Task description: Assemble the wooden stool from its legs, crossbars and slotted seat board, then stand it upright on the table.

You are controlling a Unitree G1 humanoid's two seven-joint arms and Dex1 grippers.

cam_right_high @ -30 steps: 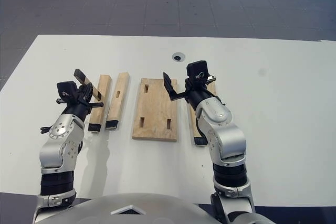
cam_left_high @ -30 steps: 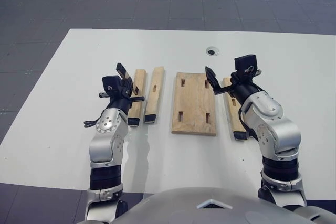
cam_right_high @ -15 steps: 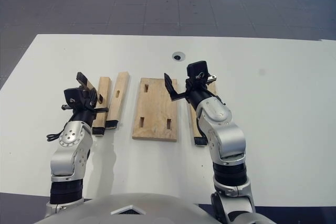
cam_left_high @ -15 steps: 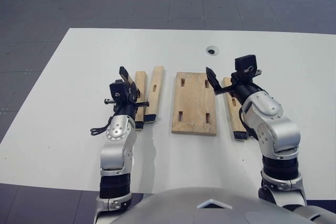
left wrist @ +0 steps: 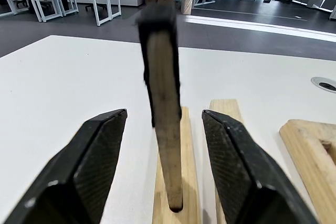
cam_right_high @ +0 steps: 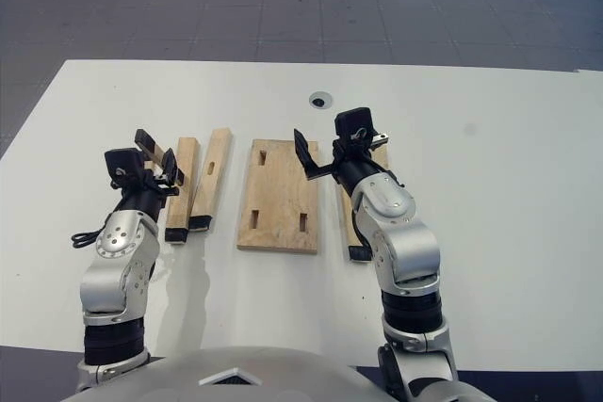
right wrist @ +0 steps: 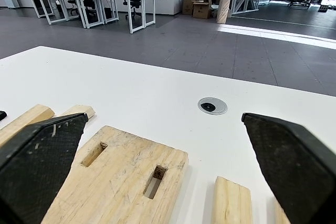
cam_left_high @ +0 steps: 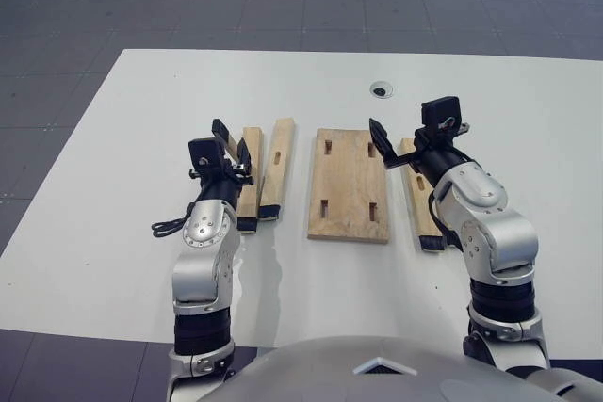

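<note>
My left gripper point(cam_left_high: 231, 146) hovers over the far end of the leftmost wooden leg point(cam_left_high: 247, 202). Its fingers point(left wrist: 100, 150) are open, with gaps on both sides of a dark-tipped crossbar point(left wrist: 163, 108) that stands upright between them, its lower end on that leg. A second leg point(cam_left_high: 277, 171) lies beside it. The slotted seat board point(cam_left_high: 349, 185) lies flat in the middle. My right gripper point(cam_left_high: 400, 150) is wide open and empty above the board's right edge and another leg point(cam_left_high: 421, 214).
The white table point(cam_left_high: 528, 129) has a round cable hole point(cam_left_high: 380, 91) behind the seat board. A black cable point(cam_left_high: 165, 226) loops off my left forearm. Bare table stretches to the far left, far right and front.
My left arm swung right, then back a little left, staying over the leftmost leg. The right arm and most wooden parts have not moved, but that leg and its crossbar have shifted slightly toward me.
</note>
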